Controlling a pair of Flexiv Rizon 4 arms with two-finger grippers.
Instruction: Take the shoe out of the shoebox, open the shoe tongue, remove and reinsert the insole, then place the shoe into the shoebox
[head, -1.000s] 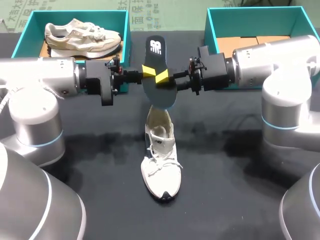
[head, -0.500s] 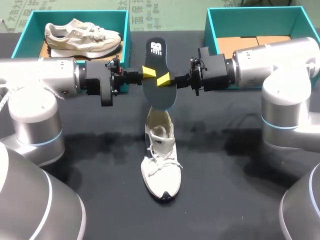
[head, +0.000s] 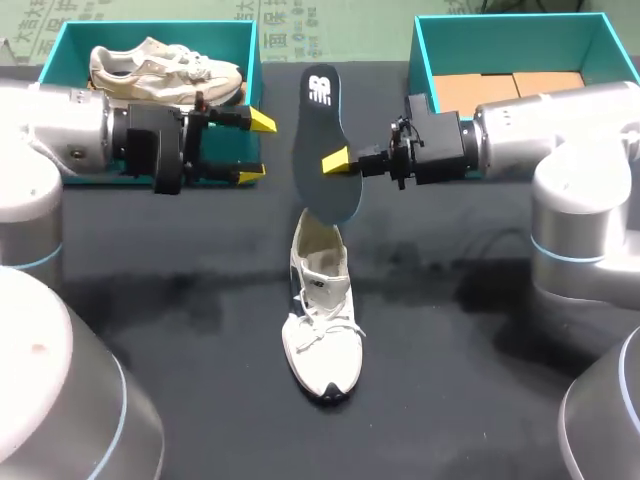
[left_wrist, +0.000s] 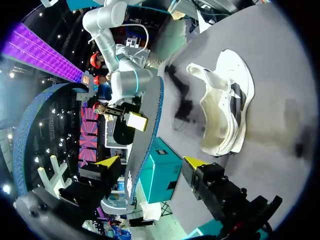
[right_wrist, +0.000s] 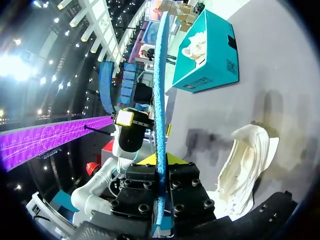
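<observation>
A dark insole (head: 325, 150) hangs upright in the air above the heel of a white shoe (head: 320, 310) that lies on the black table. My right gripper (head: 333, 162) is shut on the insole's right edge; in the right wrist view the insole (right_wrist: 160, 95) stands edge-on between my right gripper's (right_wrist: 156, 160) fingers. My left gripper (head: 255, 148) stands open to the left of the insole, apart from it. In the left wrist view the insole (left_wrist: 147, 130) is ahead of my open left gripper (left_wrist: 150, 162), with the shoe (left_wrist: 222, 115) beyond.
A teal shoebox (head: 48, 72) at the back left holds a beige shoe (head: 165, 68). A second teal shoebox (head: 425, 50) at the back right holds brown cardboard (head: 510, 88). The left box (right_wrist: 207, 50) also shows beyond the insole in the right wrist view.
My left gripper let go of the insole, opened wide and drew back to the left. My right gripper closed on the insole and now holds it alone, at about the same height.
</observation>
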